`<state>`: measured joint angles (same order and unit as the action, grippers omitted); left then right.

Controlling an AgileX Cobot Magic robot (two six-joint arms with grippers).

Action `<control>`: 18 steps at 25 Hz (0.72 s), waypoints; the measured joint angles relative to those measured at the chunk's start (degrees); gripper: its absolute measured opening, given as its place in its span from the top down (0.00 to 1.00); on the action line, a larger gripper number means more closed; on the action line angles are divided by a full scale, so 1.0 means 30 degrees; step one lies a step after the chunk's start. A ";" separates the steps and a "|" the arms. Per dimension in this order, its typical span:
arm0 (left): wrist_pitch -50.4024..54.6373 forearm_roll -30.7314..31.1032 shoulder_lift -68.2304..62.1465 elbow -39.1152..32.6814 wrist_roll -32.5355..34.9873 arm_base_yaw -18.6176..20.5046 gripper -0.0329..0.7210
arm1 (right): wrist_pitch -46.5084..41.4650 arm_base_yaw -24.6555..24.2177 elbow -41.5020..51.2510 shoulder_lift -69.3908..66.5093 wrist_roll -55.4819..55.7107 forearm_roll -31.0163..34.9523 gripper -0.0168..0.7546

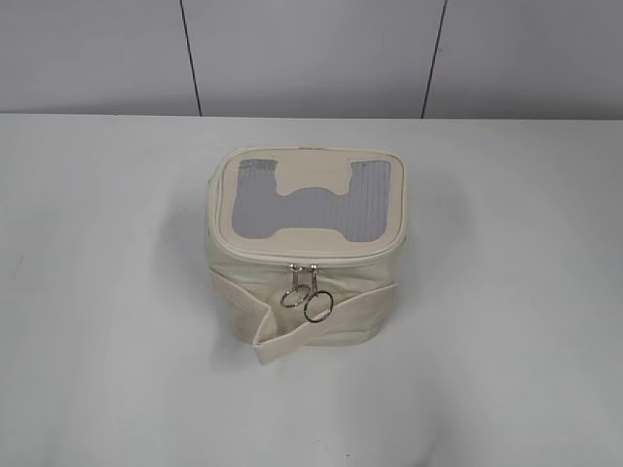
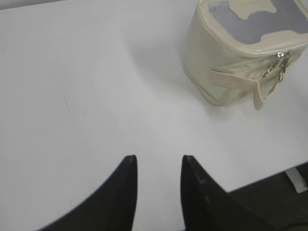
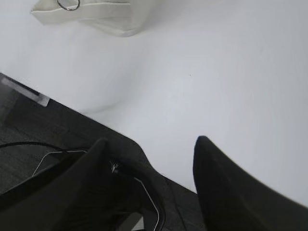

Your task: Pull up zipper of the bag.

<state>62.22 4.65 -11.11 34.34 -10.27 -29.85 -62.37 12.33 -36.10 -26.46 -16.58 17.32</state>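
Note:
The cream boxy bag stands on the white table, its lid with the grey ribbed H-shaped panel facing up. The zipper runs round the lid rim; its two silver sliders with ring pulls hang side by side at the front. A flat cream strap crosses the front. The bag shows at the upper right of the left wrist view and its bottom edge at the top of the right wrist view. My left gripper is open and empty, well short of the bag. My right gripper is open and empty over the table's front edge.
The white table spreads around the bag. Its front edge shows in the right wrist view, with dark floor and cables below. A grey panelled wall stands behind the table. Neither arm shows in the exterior view.

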 joint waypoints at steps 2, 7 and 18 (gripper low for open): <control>-0.0326 0.0000 0.1514 -0.0637 0.0016 0.0000 0.64 | 0.0419 0.0000 0.0988 0.1981 0.0017 -0.0344 0.42; -0.0490 -0.0052 0.3829 -0.1025 0.0225 0.0000 0.64 | 0.0619 0.0000 0.2220 0.6140 0.0194 -0.1130 0.42; -0.0585 -0.0858 0.3829 -0.1151 0.1521 0.0000 0.64 | 0.0686 -0.0029 0.2407 0.8947 0.3156 -0.2919 0.42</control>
<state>60.47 2.08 0.37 30.89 -5.71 -29.85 -60.31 12.24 -28.88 0.38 -7.11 8.56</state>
